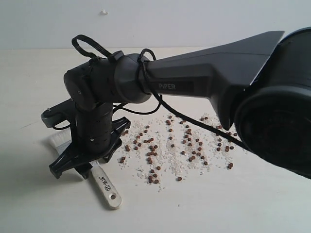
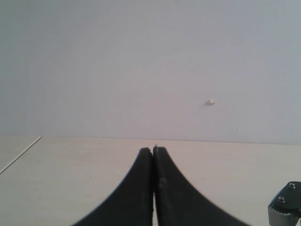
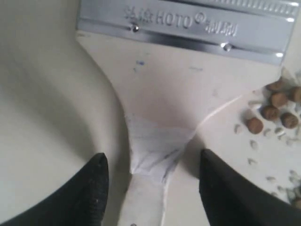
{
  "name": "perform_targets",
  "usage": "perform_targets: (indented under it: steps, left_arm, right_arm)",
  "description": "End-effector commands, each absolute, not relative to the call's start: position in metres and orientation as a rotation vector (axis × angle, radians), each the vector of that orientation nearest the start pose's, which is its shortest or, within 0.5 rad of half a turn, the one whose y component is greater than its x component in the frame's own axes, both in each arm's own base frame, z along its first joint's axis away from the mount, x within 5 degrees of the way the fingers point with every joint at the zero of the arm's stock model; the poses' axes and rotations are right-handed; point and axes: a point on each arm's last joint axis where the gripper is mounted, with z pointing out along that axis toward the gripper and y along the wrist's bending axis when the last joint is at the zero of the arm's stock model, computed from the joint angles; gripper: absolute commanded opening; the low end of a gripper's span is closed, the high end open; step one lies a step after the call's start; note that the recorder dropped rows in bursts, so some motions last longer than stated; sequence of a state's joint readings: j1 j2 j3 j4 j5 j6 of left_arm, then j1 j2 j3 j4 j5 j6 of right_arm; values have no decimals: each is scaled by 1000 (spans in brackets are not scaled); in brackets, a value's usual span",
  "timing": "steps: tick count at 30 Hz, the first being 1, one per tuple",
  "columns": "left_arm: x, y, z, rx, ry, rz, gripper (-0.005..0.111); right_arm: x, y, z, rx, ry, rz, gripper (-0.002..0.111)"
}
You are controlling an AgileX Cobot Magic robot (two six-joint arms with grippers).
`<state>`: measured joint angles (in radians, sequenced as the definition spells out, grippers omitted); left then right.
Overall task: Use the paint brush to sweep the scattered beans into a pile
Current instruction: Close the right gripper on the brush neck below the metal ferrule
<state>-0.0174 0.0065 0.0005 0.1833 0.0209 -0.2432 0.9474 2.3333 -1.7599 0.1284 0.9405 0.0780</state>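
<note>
Pale tabletop (image 1: 243, 204) under a white wall (image 1: 194, 19): your right gripper (image 3: 151, 157) hangs half open, jaws on either side of the paint brush (image 1: 107, 187) handle. Beans (image 1: 153, 148) lie scattered among whitish crumbs (image 1: 167, 162) just beside the brush. Your left gripper (image 2: 153, 150) is pressed closed, holding nothing.

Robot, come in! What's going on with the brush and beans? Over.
Left gripper shut, empty. Right gripper open, straddling paint brush handle, not gripping. Beans scattered, unswept, some beside the brush.

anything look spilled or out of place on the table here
Yes: tiny reddish-brown beans and whitish crumbs lie scattered loose over the pale table, not piled. The wide wooden-handled paint brush lies flat beside them, unheld.
</note>
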Motion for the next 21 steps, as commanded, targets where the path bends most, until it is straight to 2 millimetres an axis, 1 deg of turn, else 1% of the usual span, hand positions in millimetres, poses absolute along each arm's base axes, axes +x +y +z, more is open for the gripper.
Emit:
perform_targets:
  steps: [1, 4, 7, 10, 14, 17, 21]
  left_arm:
    - [56, -1, 211, -33, 1505, -62, 0]
    - [56, -1, 211, -33, 1505, -62, 0]
    - [56, -1, 211, -33, 1505, -62, 0]
    - [56, -1, 211, -33, 1505, -62, 0]
    - [56, -1, 211, -33, 1505, -62, 0]
    - [56, -1, 211, -33, 1505, -62, 0]
    - [56, -1, 211, -33, 1505, -62, 0]
  right_arm:
    - [268, 384, 113, -1211, 2799, 213, 54]
    - [268, 383, 117, -1220, 2795, 199, 54]
    - [270, 390, 132, -1214, 2787, 245, 54]
    - [267, 393, 134, -1213, 2789, 268, 54]
    - [261, 396, 125, -1251, 2797, 229, 54]
    - [262, 394, 121, -1232, 2804, 141, 54]
    - [263, 395, 121, -1215, 2804, 151, 54]
